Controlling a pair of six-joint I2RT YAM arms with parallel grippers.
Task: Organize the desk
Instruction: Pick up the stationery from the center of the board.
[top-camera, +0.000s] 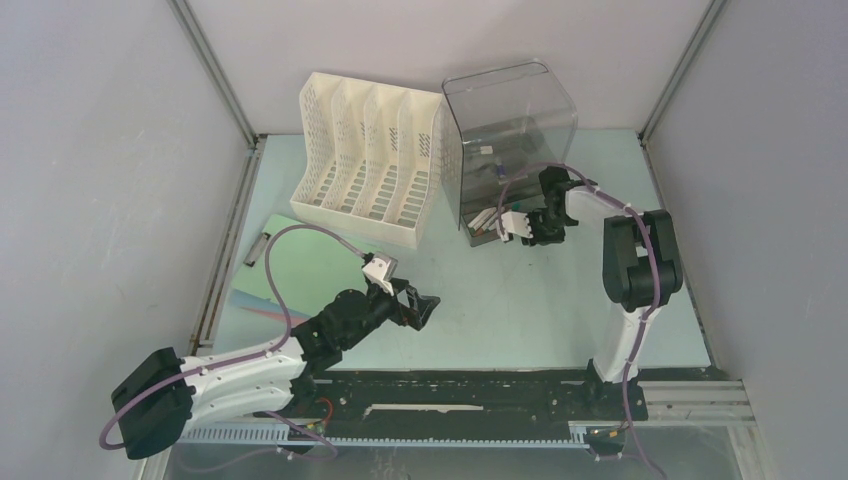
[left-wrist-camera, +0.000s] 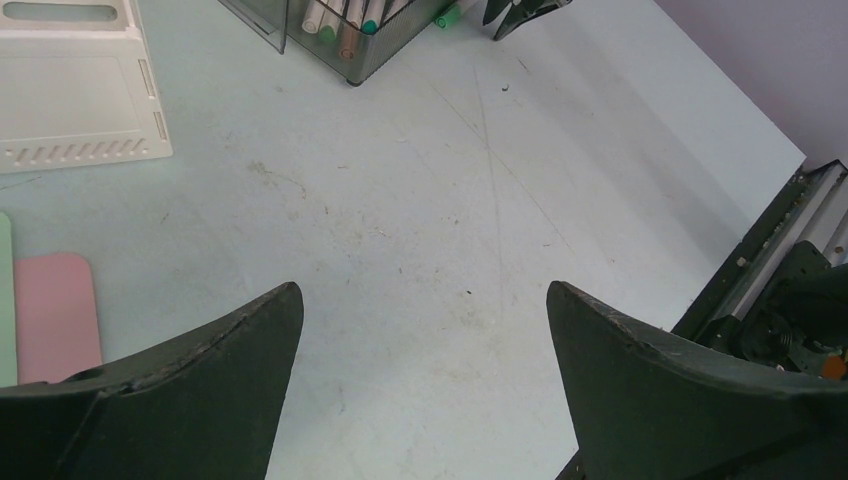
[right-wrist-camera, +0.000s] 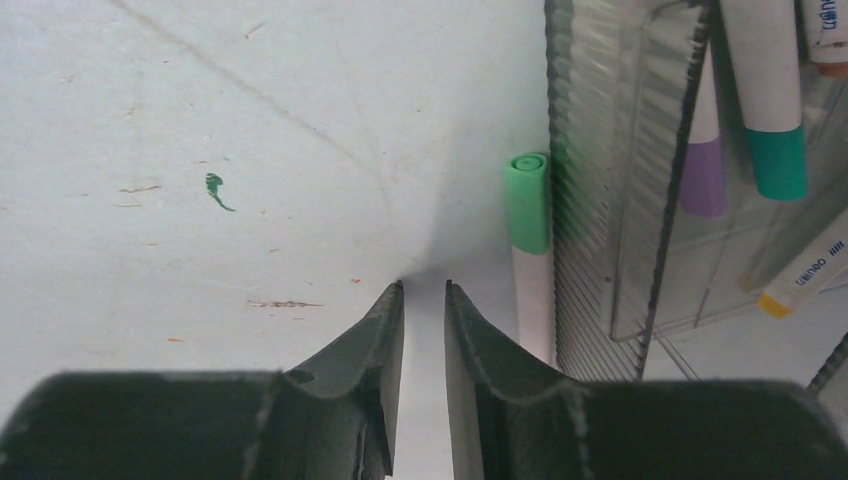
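The desk (top-camera: 520, 300) is a pale mint-green tabletop. My left gripper (top-camera: 420, 305) hovers over its middle, open and empty; the left wrist view shows bare desk (left-wrist-camera: 420, 250) between its fingers. My right gripper (top-camera: 540, 232) is at the back right, low over the desk, with its jaws almost together and nothing between them (right-wrist-camera: 425, 288). A marker with a green cap (right-wrist-camera: 530, 220) lies on the desk just right of its fingertips, against the wall of a clear container (right-wrist-camera: 620, 200) that holds several markers.
A white slotted file organizer (top-camera: 370, 160) stands at the back. A smoky clear bin (top-camera: 510, 120) lies beside it. A green clipboard (top-camera: 300, 260) and a pink sheet (left-wrist-camera: 55, 315) lie on the left. Aluminium rails edge the front (top-camera: 690, 400).
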